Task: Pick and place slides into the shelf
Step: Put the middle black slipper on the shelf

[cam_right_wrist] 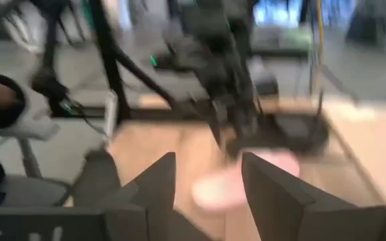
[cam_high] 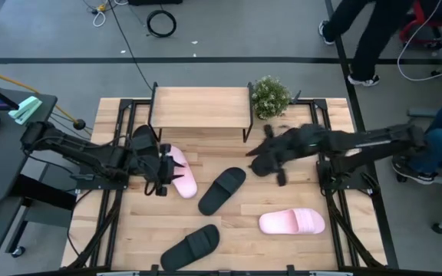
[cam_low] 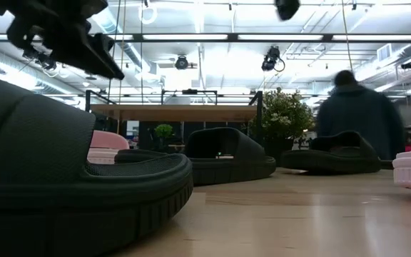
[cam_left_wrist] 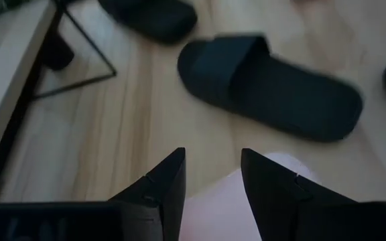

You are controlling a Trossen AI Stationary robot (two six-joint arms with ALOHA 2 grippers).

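- While your left gripper (cam_high: 162,170) is hovering parted and empty by the counter's left edge, the pink slide (cam_high: 179,174) is lying just beneath it, long axis running toward the shelf (cam_high: 201,107).
- Your right gripper (cam_high: 265,162) is waiting open, farther off.

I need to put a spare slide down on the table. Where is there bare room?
Bare wood lies at the front left corner, left of the front black slide, and between the shelf and the middle black slide. It is crowded around the left end effector over a pink slide.
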